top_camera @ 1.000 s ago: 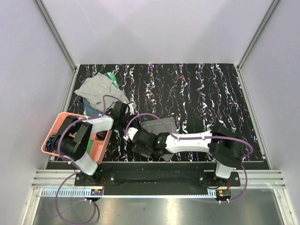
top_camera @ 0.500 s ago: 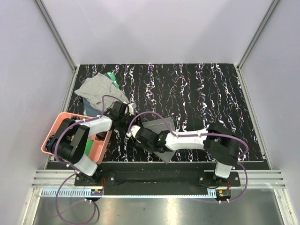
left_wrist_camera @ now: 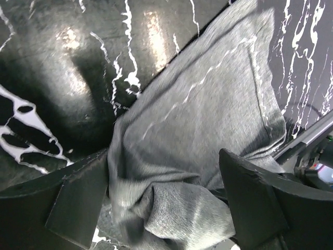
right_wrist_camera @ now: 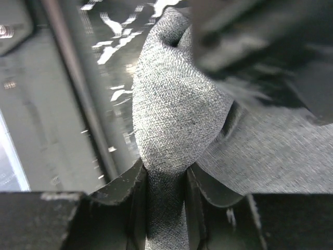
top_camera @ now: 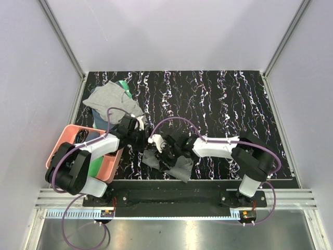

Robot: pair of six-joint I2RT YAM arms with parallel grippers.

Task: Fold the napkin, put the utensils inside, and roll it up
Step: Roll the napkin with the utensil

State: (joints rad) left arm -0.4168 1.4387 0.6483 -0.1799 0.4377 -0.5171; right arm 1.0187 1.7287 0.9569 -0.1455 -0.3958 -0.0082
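Napkin (top_camera: pixel 177 165): charcoal-grey cloth, rumpled near the front edge of the table top, between the two arms; flat part lying on the surface (left_wrist_camera: pixel 208 120), one fold bunched up and lifted (right_wrist_camera: pixel 174 114).
Right gripper (top_camera: pixel 159 149): pinching the raised fold of the napkin; cloth squeezed between both fingers in the wrist view (right_wrist_camera: pixel 165 200) and rising above them in a thick twist.
Left gripper (top_camera: pixel 141 136): spread wide just beside the right gripper; in its wrist view (left_wrist_camera: pixel 164 205) the fingers (left_wrist_camera: pixel 78 200) stand either side of the bunched cloth, not pressed onto it.
Table top (top_camera: pixel 229 104): black with white marbled streaks, glossy.
Tray (top_camera: pixel 113 167): salmon-pink, at the left front corner, partly covered by the left arm; contents not to be made out.
Light grey cloth (top_camera: pixel 110 99): crumpled at the left rear, draped over a green item (top_camera: pixel 123 85); well apart from the napkin.
Cables (top_camera: pixel 171 123): purple, looping over both arms and above the napkin.
Writing: small stickers (top_camera: pixel 107 212) on the front rail (top_camera: pixel 171 197), too small to read.
In the way: right arm and cable over part of the napkin from above.
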